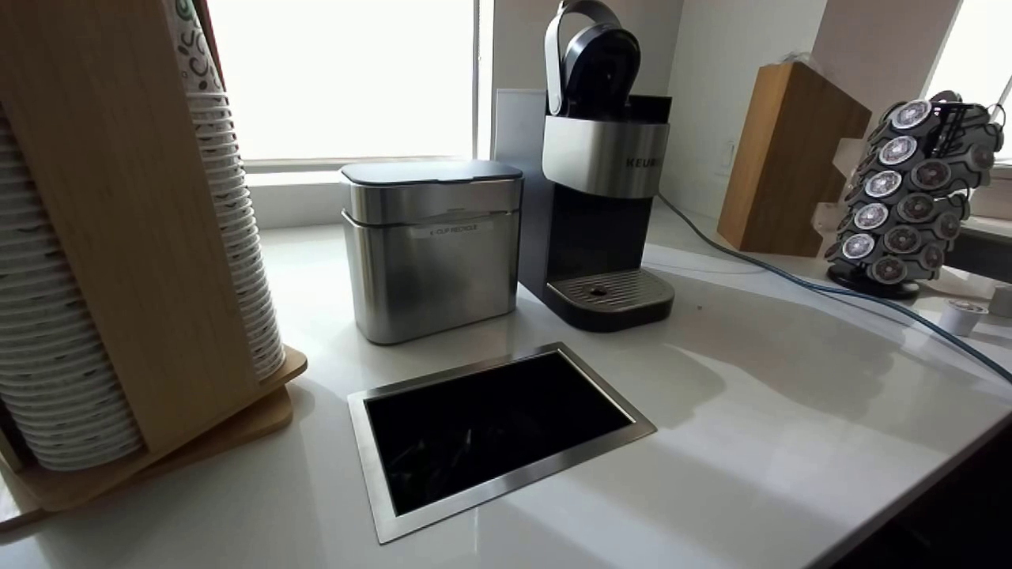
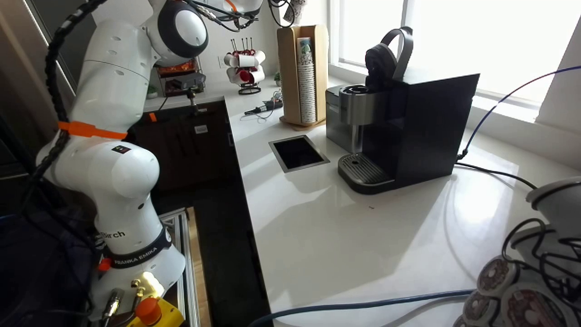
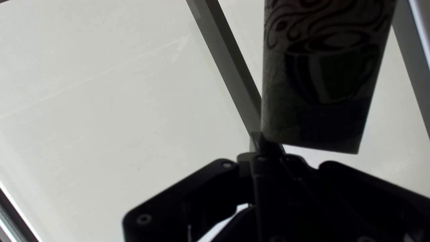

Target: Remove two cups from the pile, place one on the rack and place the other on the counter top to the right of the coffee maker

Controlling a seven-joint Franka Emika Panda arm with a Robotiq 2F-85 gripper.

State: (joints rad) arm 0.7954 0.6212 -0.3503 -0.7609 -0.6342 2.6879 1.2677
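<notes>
Black-and-silver coffee maker [image 1: 605, 158] in an exterior view, handle up, standing on the glossy white surface [image 1: 751, 458]. Just left of the coffee maker, brushed-metal canister [image 1: 435, 269], lid down. Well left of the coffee maker, the pile [image 1: 235, 221]: nested white disposable cups, rims stacked close, in a light wooden holder [image 1: 118, 197]. In front of the coffee maker and somewhat left, steel-framed opening [image 1: 514, 478], dark inside. To the coffee maker's right, slant-topped wooden box [image 1: 806, 158], then a pod stand [image 1: 909, 197]; blue cable [image 1: 822, 288] lying on that side too. In an exterior view, white robot arm [image 2: 111, 86] well left of the coffee maker, beside the surface, upper links reaching the top of frame. Up and left of the coffee maker, printed cup [image 2: 296, 10], tilted, partly cut off by the frame's edge. Shows just over the wooden holder; whether straight above it, cannot tell. Canister just beyond the coffee maker, pile farther back. Wrist view: claw [image 3: 268, 144] low in frame, fingers drawn close together, pinching the printed cup at one edge of its narrow end. Wide end runs out of frame at top; dark mug drawing on the cup's side.
</notes>
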